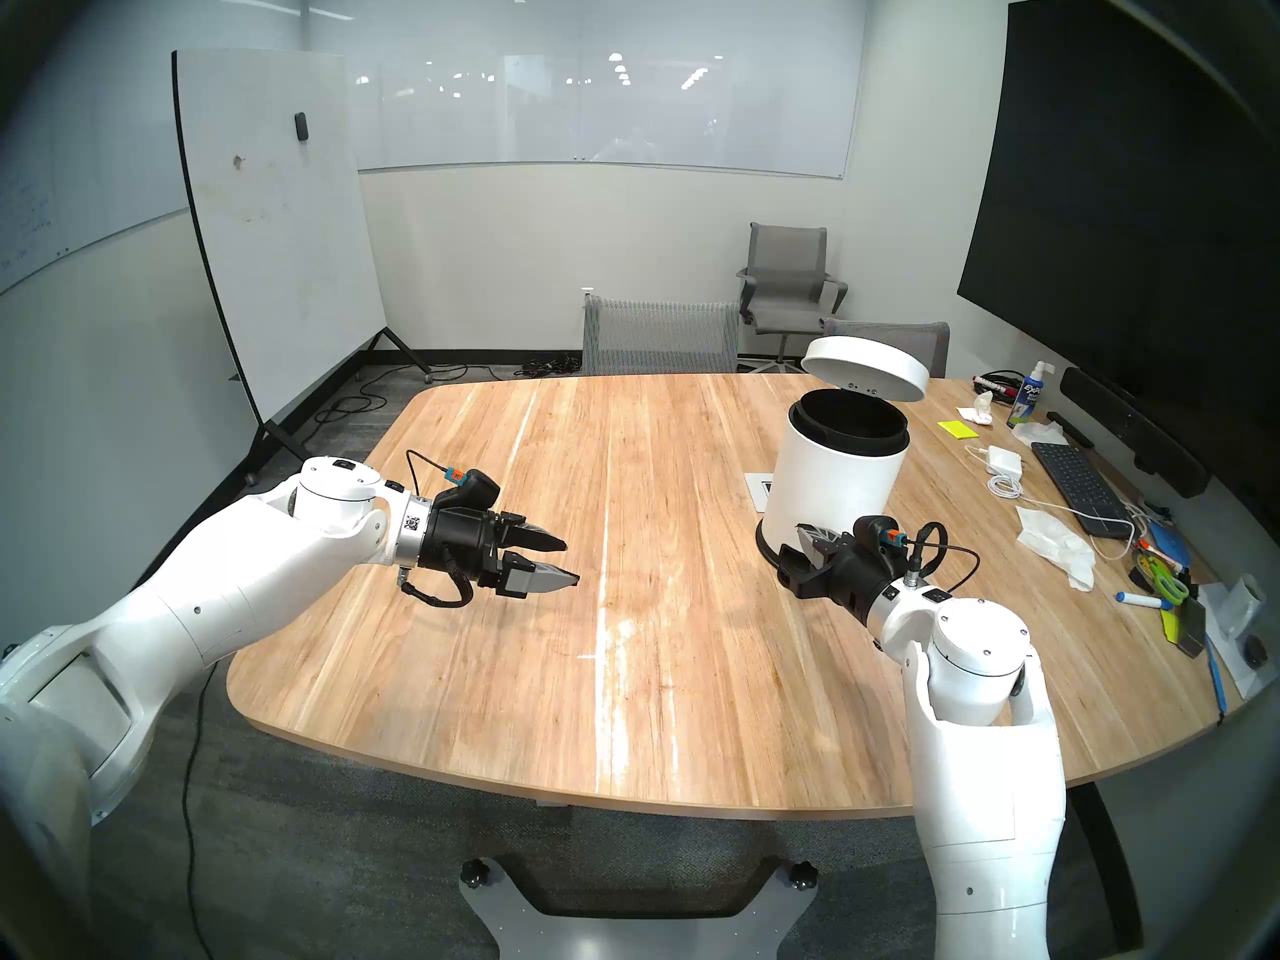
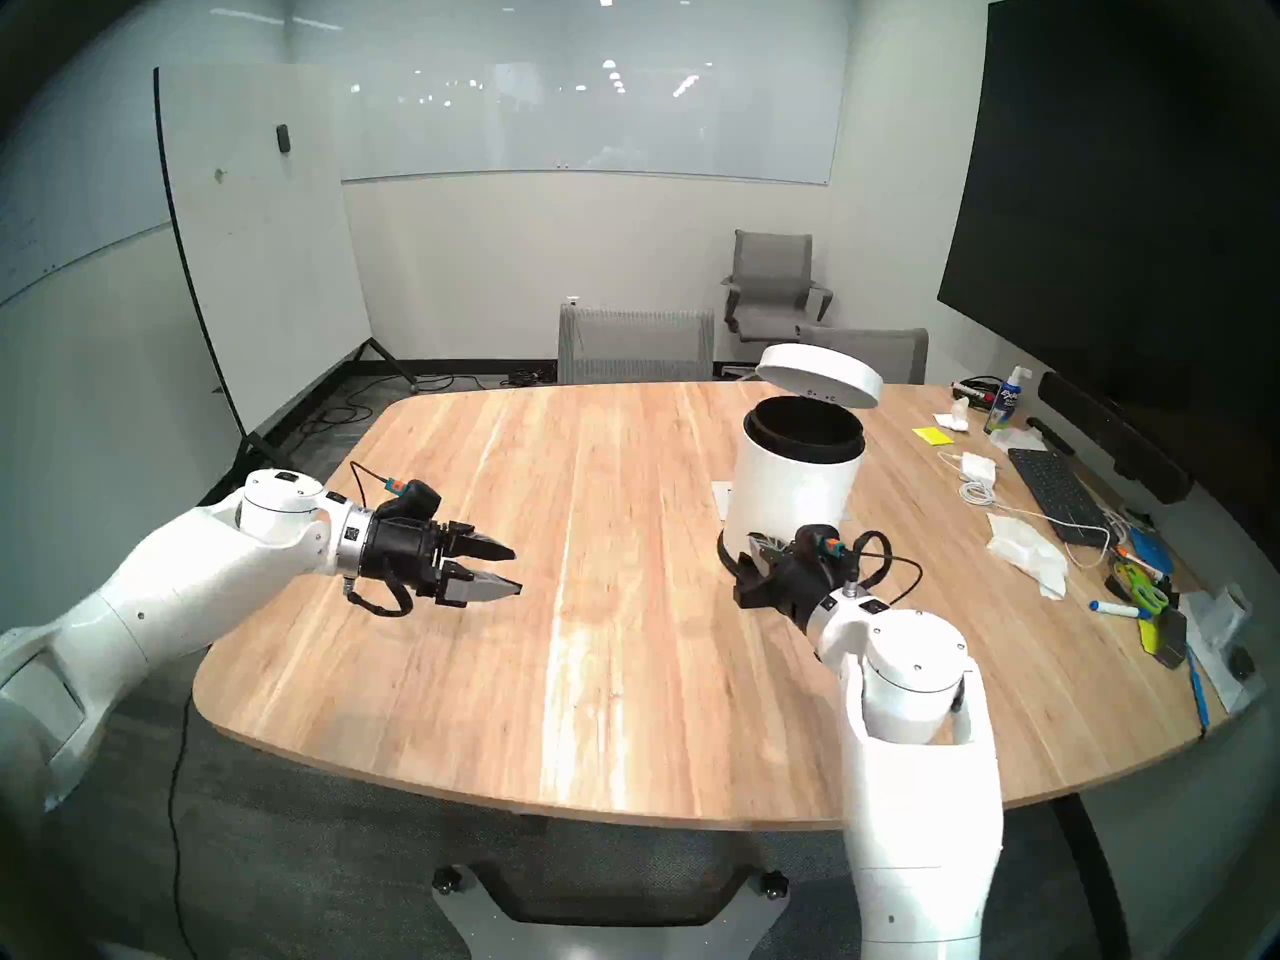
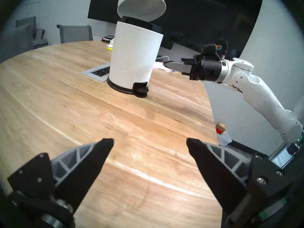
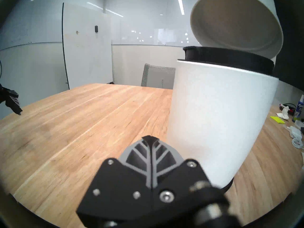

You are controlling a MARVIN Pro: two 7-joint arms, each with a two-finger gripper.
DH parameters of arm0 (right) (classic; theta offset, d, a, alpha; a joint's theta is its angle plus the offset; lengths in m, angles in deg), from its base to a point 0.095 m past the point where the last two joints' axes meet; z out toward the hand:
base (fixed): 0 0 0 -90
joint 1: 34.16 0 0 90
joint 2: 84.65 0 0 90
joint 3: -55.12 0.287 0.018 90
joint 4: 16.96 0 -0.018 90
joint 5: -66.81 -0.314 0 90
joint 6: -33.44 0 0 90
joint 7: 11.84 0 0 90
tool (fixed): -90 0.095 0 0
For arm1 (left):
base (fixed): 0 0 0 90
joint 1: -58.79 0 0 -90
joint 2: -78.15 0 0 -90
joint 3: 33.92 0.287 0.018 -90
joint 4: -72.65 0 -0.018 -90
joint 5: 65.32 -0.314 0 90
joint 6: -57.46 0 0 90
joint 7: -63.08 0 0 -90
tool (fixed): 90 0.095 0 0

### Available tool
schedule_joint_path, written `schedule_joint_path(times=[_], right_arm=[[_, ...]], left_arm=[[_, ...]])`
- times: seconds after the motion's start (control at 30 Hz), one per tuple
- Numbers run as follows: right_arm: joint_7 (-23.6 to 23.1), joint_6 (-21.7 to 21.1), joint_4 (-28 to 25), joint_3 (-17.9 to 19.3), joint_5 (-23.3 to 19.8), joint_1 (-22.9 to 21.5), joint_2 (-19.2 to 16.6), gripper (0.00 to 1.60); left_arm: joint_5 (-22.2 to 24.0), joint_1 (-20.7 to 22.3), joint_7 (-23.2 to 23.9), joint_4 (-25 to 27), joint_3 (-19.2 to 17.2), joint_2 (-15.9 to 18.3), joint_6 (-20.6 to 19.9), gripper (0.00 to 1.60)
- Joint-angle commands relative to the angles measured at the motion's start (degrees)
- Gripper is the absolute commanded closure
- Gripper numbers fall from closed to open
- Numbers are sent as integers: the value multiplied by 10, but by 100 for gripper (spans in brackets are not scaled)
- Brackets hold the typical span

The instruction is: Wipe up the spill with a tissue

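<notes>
No dark blot of the spill shows; only a faint pale, slightly amber smear (image 1: 618, 633) lies on the wooden table (image 1: 485, 695) at front centre. My left gripper (image 1: 570, 561) hovers open and empty above the table's left side, with bare wood between its fingertips (image 3: 107, 143). My right gripper (image 1: 803, 532) is shut on nothing, its tips pressed together (image 4: 148, 138), and sits close beside the lower wall of a white pedal bin (image 1: 831, 480). The bin's lid (image 1: 866, 366) stands open. A crumpled white tissue (image 1: 1056, 543) lies on the table's right side.
The right edge of the table holds a keyboard (image 1: 1077, 484), a white charger with cable (image 1: 1004, 463), a spray bottle (image 1: 1028, 397), yellow notes (image 1: 959, 429), markers and scissors. A grey floor-box plate (image 3: 98, 72) sits beside the bin. Chairs stand behind the table and a whiteboard at far left.
</notes>
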Motion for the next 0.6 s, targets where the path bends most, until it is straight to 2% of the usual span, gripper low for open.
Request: schedule_joint_path(times=[0.0, 0.57], right_arm=[[-8, 5, -68, 6, -5, 47, 4, 160], [-30, 7, -189, 40, -14, 183, 32, 160]], left_arm=[[15, -9, -15, 19, -21, 12, 20, 0], [40, -44, -57, 40, -40, 11, 54, 0]])
